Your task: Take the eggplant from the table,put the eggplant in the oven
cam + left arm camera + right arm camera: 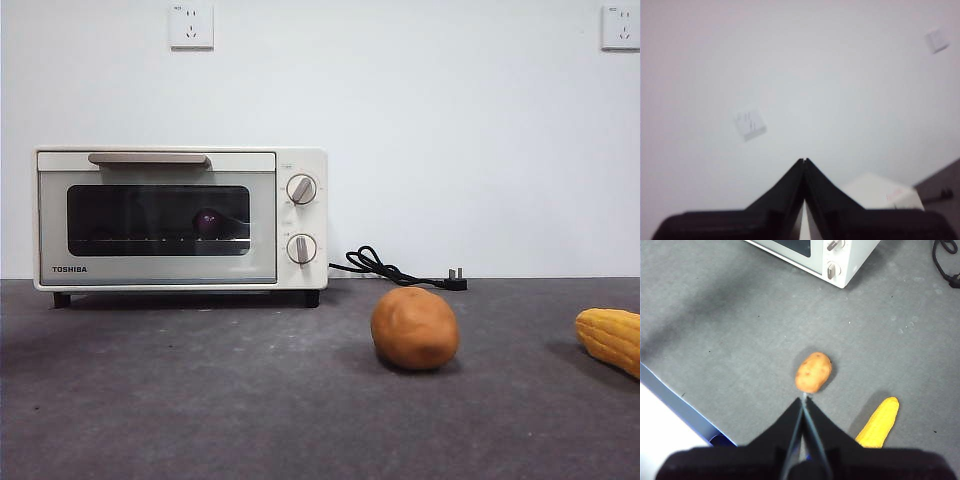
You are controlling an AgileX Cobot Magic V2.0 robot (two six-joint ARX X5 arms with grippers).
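Observation:
The cream-white oven (180,220) stands at the back left of the dark grey table (200,400) with its door closed. Through the glass window the dark purple eggplant (207,222) shows on the wire rack inside. My left gripper (804,161) is shut and empty, raised high and facing the white wall, with a corner of the oven (880,192) below it. My right gripper (804,399) is shut and empty, high above the table. Neither gripper appears in the front view.
A round orange-brown potato (414,327) (813,372) lies mid-table. A yellow corn cob (610,338) (879,423) lies at the right edge. The oven's black power cord and plug (400,268) rest behind the potato. Wall sockets (191,26) sit high on the wall.

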